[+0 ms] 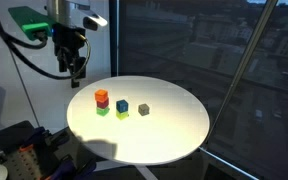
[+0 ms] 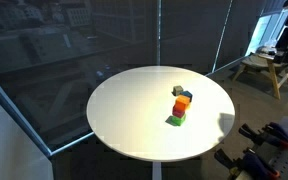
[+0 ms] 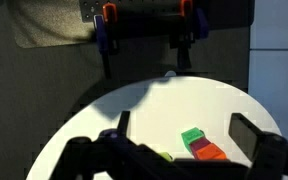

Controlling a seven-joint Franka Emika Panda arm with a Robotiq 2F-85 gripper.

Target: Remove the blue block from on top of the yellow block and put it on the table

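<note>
The blue block [image 1: 122, 103] sits on top of the yellow block [image 1: 122, 113] near the middle of the round white table [image 1: 174, 135]. My gripper [image 1: 75, 72] hangs open and empty high above the table's edge, well apart from the blocks. In the wrist view the open fingers [image 3: 184, 124] frame the table [image 3: 164, 100]. The blue block is hidden there behind the gripper body. In an exterior view the blocks form one cluster [image 2: 180, 106] on the table [image 2: 124, 110], and I can make out the blue one.
An orange and red stack on a green cube [image 1: 102, 101] stands beside the blue block, and also shows in the wrist view [image 3: 199, 145]. A grey cube [image 1: 143, 109] lies on the other side. Dark windows surround the table. A wooden chair [image 2: 259, 68] stands beyond it.
</note>
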